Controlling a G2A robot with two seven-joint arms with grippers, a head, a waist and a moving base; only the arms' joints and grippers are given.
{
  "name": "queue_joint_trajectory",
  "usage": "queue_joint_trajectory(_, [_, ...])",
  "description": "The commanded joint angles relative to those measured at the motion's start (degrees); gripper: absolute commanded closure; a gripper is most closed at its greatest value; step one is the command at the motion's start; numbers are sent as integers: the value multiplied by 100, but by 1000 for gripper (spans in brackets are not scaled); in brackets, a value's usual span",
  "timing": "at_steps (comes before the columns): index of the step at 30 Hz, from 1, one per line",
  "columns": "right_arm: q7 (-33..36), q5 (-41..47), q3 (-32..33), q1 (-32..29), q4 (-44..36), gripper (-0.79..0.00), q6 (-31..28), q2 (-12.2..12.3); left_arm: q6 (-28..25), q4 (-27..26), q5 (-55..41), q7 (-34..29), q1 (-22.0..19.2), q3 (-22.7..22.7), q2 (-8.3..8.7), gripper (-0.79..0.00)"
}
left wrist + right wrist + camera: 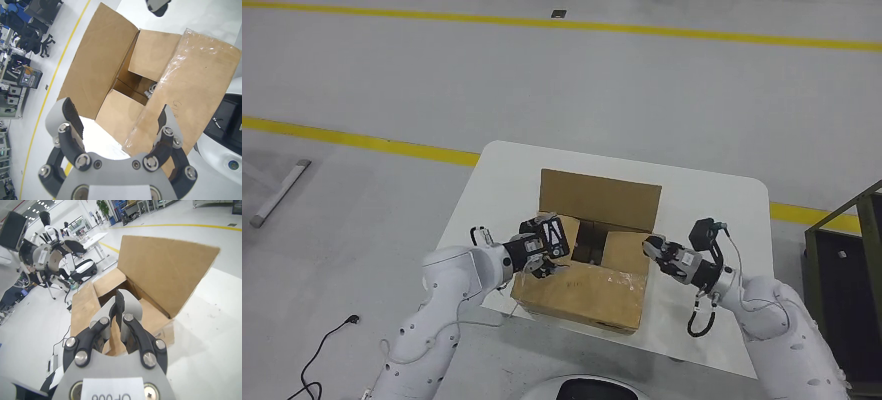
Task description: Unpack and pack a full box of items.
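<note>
My left gripper (116, 105) hangs spread wide at one end of the cardboard box (587, 270), which sits in the middle of the white table (712, 200) with its far flap (599, 198) raised and its top partly open. At the opposite end, my right gripper (117, 302) hovers over a side flap (151, 315), fingers pressed together.

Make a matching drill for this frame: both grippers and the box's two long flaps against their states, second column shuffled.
1. left gripper
2. right gripper
3. far flap
4. near flap

A. shut
B. standing up
C. folded down, taped along its edge
D. open

Pairs: 1-D, 2-A, 3-B, 4-C
</note>
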Motion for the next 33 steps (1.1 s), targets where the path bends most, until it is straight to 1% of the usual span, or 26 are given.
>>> queue_joint_trajectory(1, [464, 146, 10, -175, -189, -302, -15, 45, 53, -73, 93, -15, 77, -25, 21, -785])
queue_joint_trajectory(2, [464, 146, 10, -175, -189, -785, -15, 45, 53, -73, 93, -15, 77, -25, 21, -785])
queue_joint_trajectory(11, [464, 146, 10, -175, -189, -785, -15, 45, 53, -73, 93, -15, 77, -25, 21, -785])
queue_joint_trajectory(13, [456, 106, -36, -189, -147, -785, 194, 43, 53, -73, 93, -15, 77, -25, 21, -785])
queue_joint_trajectory(15, [438, 254, -78, -176, -93, -785, 319, 43, 53, -73, 93, -15, 77, -25, 21, -785])
queue_joint_trajectory(17, [665, 497, -125, -198, -38, -785, 293, 62, 53, -73, 93, -15, 77, -25, 21, -785])
queue_joint_trajectory(21, [1098, 1295, -138, -232, 120, -785, 192, 112, 53, -73, 93, -15, 77, -25, 21, -785])
queue_joint_trajectory(23, [1365, 1521, -143, -207, 167, -785, 196, 144, 53, -73, 93, -15, 77, -25, 21, -785])
queue_joint_trajectory(26, [1558, 1684, -160, -179, 166, -785, 180, 178, 53, -73, 93, -15, 77, -25, 21, -785])
queue_joint_trajectory(27, [1598, 1729, -164, -177, 158, -686, 180, 188, 53, -73, 93, -15, 77, -25, 21, -785])
queue_joint_trajectory(28, [1631, 1745, -165, -175, 154, -680, 189, 198, 53, -73, 93, -15, 77, -25, 21, -785])
queue_joint_trajectory(31, [1673, 1764, -200, -175, 132, -551, 171, 221, 53, -73, 93, -15, 77, -25, 21, -785])
queue_joint_trajectory(32, [1701, 1750, -214, -170, 123, -554, 164, 229, 53, -73, 93, -15, 77, -25, 21, -785])
queue_joint_trajectory(33, [1706, 1762, -229, -168, 118, -597, 154, 236, 53, -73, 93, -15, 77, -25, 21, -785])
